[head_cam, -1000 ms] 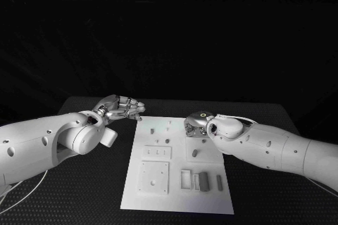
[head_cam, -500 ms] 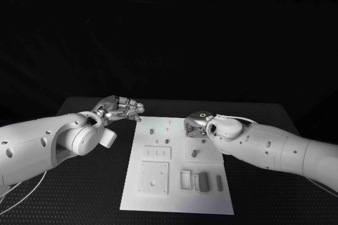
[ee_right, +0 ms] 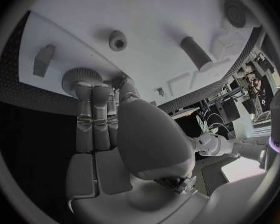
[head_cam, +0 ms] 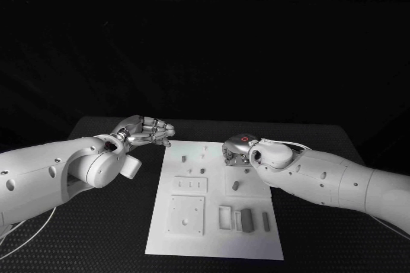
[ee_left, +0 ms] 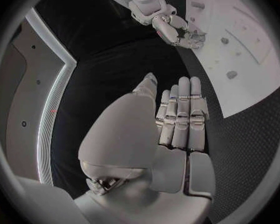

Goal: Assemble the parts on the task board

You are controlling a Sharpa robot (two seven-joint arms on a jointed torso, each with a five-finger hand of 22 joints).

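The white task board [head_cam: 214, 225] lies in the middle of the black table. My right hand [head_cam: 235, 154] is down on its far right part. In the right wrist view its fingers [ee_right: 93, 109] and thumb pinch a round ribbed part [ee_right: 77, 79] that sits on the board [ee_right: 146, 15]. My left hand [head_cam: 145, 132] hovers beside the board's far left corner. Its fingers [ee_left: 180, 109] lie side by side with nothing in them. A dark block [head_cam: 247, 219] and small pegs [head_cam: 235, 185] stand on the board.
A short peg [ee_right: 118, 40], a dark cylinder [ee_right: 196, 53] and a wedge piece [ee_right: 43, 58] sit close to my right hand. White raised plates [head_cam: 186, 215] with holes take up the board's near left. Bare black table [head_cam: 102, 225] lies on both sides.
My right hand has stayed still over the board's far end. The left hand has barely moved.
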